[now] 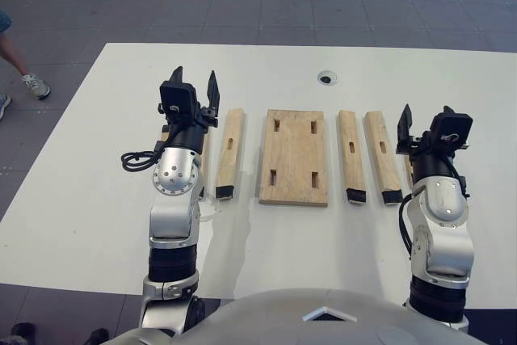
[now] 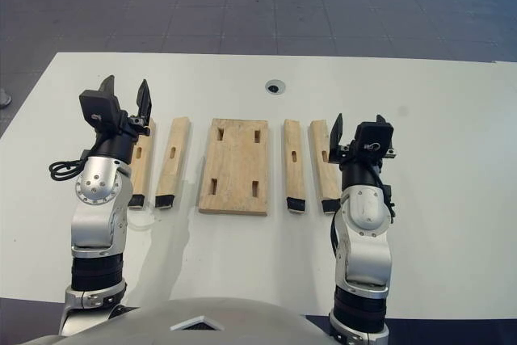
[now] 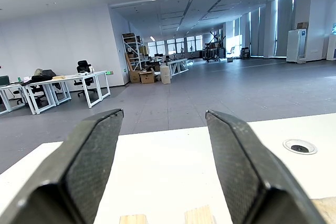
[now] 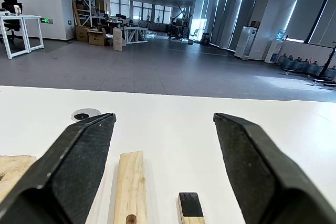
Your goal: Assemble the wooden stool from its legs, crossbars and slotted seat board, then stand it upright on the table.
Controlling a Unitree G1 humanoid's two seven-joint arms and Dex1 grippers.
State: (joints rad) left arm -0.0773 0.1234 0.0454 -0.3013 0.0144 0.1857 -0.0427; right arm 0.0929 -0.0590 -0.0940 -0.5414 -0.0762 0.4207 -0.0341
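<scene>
Both end effectors [image 1: 195,78] [image 1: 425,117] hover open above legs [image 1: 229,151].

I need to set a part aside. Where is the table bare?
Bare: the far strip of table beyond the seat board, around the grommet; the near strip on the robot's side of the board; the margins outside the left gripper and right gripper. Crowded: the row of legs flanking the board, where both hover.

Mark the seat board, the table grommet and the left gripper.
seat board [image 1: 294,157], left eye view, bare middle between its four slots.
table grommet [image 1: 326,78], left eye view, its dark centre.
left gripper [image 1: 195,74], left eye view, midway between its fingertips.
</scene>
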